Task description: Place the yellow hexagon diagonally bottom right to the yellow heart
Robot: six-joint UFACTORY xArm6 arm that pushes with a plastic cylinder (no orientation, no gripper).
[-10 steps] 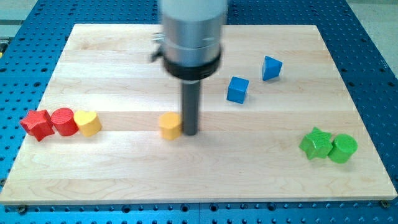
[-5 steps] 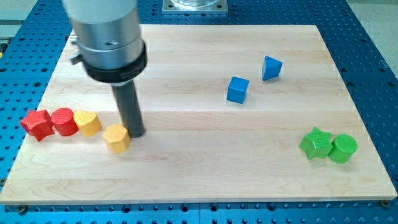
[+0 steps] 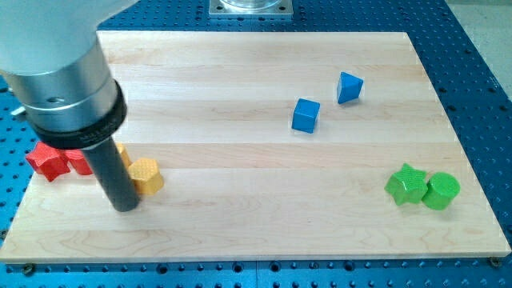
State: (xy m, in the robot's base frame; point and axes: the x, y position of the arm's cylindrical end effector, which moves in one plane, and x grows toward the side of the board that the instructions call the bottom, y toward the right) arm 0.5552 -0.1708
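A pale wooden surface [image 3: 256,232] lies on a blue perforated bench. At the frame's lower left, my tip [image 3: 126,206] sits just below-left of the yellow hexagon [image 3: 146,176], close to it; contact is unclear. There is no gripper, only the rod. The hexagon lies just lower-right of the yellow heart [image 3: 122,154], which is mostly hidden behind the rod. A push from here could move the hexagon up and right, away from the heart and the red blocks [image 3: 46,162] beside it.
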